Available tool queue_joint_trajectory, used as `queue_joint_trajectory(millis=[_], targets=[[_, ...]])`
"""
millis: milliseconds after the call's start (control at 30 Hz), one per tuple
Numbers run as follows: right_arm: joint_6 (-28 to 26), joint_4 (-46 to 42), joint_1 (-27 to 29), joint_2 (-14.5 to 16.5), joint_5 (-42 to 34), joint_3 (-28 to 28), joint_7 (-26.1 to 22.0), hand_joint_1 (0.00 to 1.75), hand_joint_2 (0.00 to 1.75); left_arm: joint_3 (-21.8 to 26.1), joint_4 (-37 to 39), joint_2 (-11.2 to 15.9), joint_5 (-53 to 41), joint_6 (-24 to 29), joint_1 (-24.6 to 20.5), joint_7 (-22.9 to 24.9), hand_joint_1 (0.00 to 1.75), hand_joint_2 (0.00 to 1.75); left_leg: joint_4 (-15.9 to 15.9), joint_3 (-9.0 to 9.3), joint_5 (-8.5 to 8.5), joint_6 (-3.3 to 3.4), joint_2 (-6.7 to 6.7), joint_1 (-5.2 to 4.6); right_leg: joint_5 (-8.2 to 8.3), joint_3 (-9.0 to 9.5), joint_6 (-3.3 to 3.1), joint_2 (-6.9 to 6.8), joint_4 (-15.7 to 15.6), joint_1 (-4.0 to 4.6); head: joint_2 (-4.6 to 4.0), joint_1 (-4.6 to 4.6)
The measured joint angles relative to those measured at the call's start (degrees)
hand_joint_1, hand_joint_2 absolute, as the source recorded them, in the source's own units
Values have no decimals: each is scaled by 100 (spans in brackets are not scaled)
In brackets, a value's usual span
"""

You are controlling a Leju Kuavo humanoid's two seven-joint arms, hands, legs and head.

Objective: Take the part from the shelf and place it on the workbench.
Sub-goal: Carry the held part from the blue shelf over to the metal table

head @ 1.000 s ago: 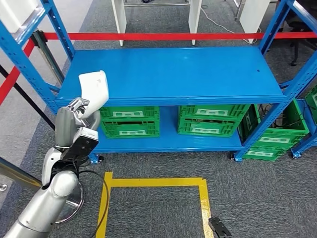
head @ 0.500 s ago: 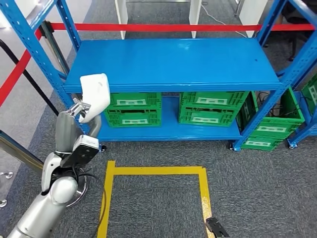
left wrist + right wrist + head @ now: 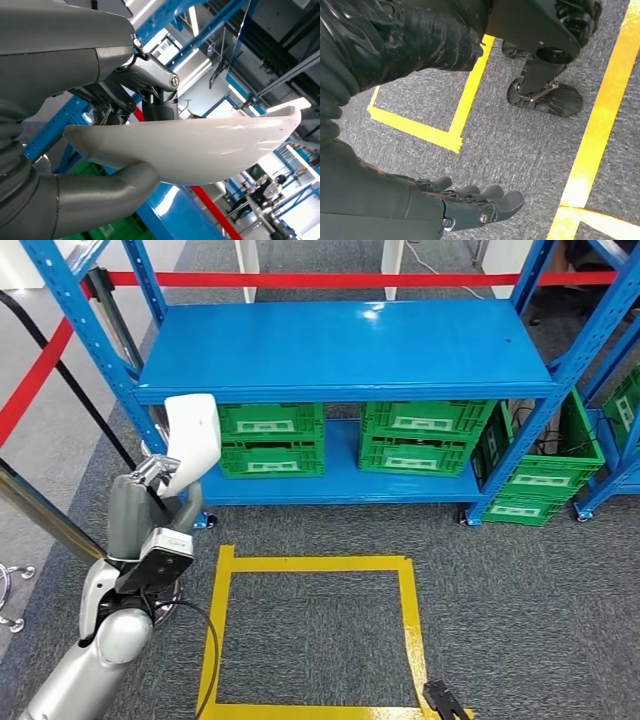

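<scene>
Left hand (image 3: 160, 472) is clamped on the white curved part (image 3: 193, 430), held up off the blue shelf (image 3: 343, 345), so the pick looks done. Right hand (image 3: 478, 205) is hung loose, holding nothing. Next, the table needs to be found, then the part carried over.

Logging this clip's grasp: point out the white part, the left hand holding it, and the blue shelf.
white part (image 3: 194, 430), head view, middle of its broad white face.
left hand (image 3: 155, 472), head view, silver fingers under the part.
blue shelf (image 3: 347, 340), head view, bare top deck.
</scene>
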Motion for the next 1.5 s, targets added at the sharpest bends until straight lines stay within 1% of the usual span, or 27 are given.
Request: queue_joint_trajectory(millis=[67,133,200,267,300,333,367,433,500,600,667,767,800,833,867,933,1000,1033,1100,1167,1200,1267,1300,1333,1400,1433,1500], targets=[[-8,1,16,-2,-24,-25,-31,0,175,2,-44,14,5,27,27,-11,175,175,-269,78,-36,47,-3,-28,121,-57,88,-3,-33,-12,0,3],[-16,2,47,-7,-64,-53,-81,0,175,4,-64,29,11,44,60,-22,175,175,-317,-4,81,123,15,-24,35,-133,155,8,1,-26,0,9],[-25,5,79,-11,-106,-83,-133,0,175,4,-78,37,15,49,78,-40,175,175,-341,-116,205,201,32,-15,-430,-291,189,25,439,-29,0,39],[-38,8,93,-13,-142,-122,-167,0,175,4,-88,42,15,50,85,-65,175,175,-323,-269,314,241,32,-41,-914,-490,207,31,1233,-26,0,61],[-53,8,97,-15,-163,-144,-181,0,175,4,-89,43,15,49,85,-77,175,175,-312,-349,367,247,33,-55,-994,-528,208,31,1532,-23,0,62],[-72,9,105,-18,-185,-165,-193,0,175,4,-90,44,15,48,85,-85,175,175,-297,-422,412,247,34,-65,-944,-477,203,31,1636,-17,0,62],[-92,9,113,-25,-207,-184,-208,0,175,4,-95,45,14,46,82,-91,175,175,-282,-486,451,242,33,-70,-800,-323,189,32,1518,-9,0,63],[-118,9,123,-42,-253,-225,-246,0,175,4,-113,47,13,45,63,-99,175,175,-242,-594,510,215,28,-76,-512,215,139,40,781,9,0,64],[-125,9,122,-56,-304,-279,-295,0,175,3,-133,48,13,38,13,-112,175,175,-192,-682,580,168,29,-85,-461,657,84,50,66,35,0,60],[-136,11,151,-57,-364,-338,-352,0,175,1,-149,47,15,21,-54,-127,175,175,-167,-773,675,81,30,-73,-459,751,16,52,-192,49,0,67],[-146,15,174,-56,-385,-363,-373,0,175,-1,-150,47,19,13,-85,-130,175,175,25,-869,437,2,19,-61,-391,689,-60,45,-236,17,0,49],[-159,17,181,-58,-394,-415,-392,0,175,-4,-150,47,42,12,-116,-132,175,175,1088,-1155,-305,-103,14,-9,-302,482,-135,28,-152,5,0,13],[-161,17,181,-58,-395,-429,-394,0,175,-5,-150,46,47,12,-117,-132,175,175,1420,-1206,-432,-122,14,6,-278,399,-136,24,-100,7,0,10],[-162,17,181,-58,-396,-441,-395,0,175,-6,-150,46,48,12,-118,-133,175,175,1574,-1177,-435,-131,14,16,-257,314,-132,21,-45,8,0,9],[-162,17,181,-58,-397,-449,-395,0,175,-7,-150,45,48,11,-120,-133,175,175,1515,-1055,-333,-129,14,23,-235,233,-125,21,10,9,0,9],[-160,17,182,-57,-397,-460,-395,0,175,-7,-150,45,48,11,-138,-134,175,175,873,-587,-71,-75,10,19,-185,101,-107,26,90,12,0,8],[-160,17,181,-53,-396,-464,-395,0,175,-7,-159,43,48,13,-167,-137,175,175,164,-163,-28,-7,4,-2,-109,16,-60,29,118,24,0,11],[-161,17,182,-51,-395,-467,-395,0,175,-7,-165,41,50,14,-181,-143,175,175,-22,-74,-49,20,1,-18,-55,-11,-24,28,108,19,0,12],[-171,22,198,-51,-392,-474,-391,0,175,-7,-174,38,70,19,-190,-167,175,175,-139,-86,39,68,6,-27,48,-49,60,29,62,4,0,10],[-191,31,234,-54,-390,-479,-391,0,175,-7,-174,30,108,33,-195,-201,175,175,-222,-183,200,148,32,-6,-128,-135,120,38,140,-4,0,21],[-201,36,254,-55,-390,-481,-393,0,175,-7,-175,25,130,43,-196,-214,175,175,-254,-256,283,180,46,10,-373,-209,138,41,324,-7,0,37],[-209,42,281,-56,-393,-484,-409,0,175,-6,-176,21,175,64,-193,-237,175,175,-250,-441,433,210,53,3,-940,-368,168,43,981,-15,0,73],[-209,44,290,-56,-398,-490,-419,0,175,-5,-176,21,203,69,-187,-247,175,175,-243,-542,508,204,56,-1,-1085,-410,182,43,1330,-18,0,81],[-209,46,299,-58,-404,-500,-431,0,175,-5,-176,22,232,74,-181,-262,175,175,-233,-646,584,197,59,-4,-1071,-395,196,42,1569,-20,0,84],[-210,48,318,-63,-420,-539,-449,0,175,2,-176,26,294,82,-173,-289,175,175,-206,-852,727,166,65,2,-719,-114,213,42,1515,-23,0,85],[-211,48,327,-65,-427,-560,-455,0,175,9,-177,28,324,87,-171,-298,175,175,-185,-943,795,142,64,4,-571,170,221,43,1195,-31,0,86],[-209,50,337,-65,-443,-585,-466,0,175,32,-185,38,361,99,-166,-313,175,175,-134,-1076,919,81,56,-5,-637,843,203,58,284,-32,0,86]])
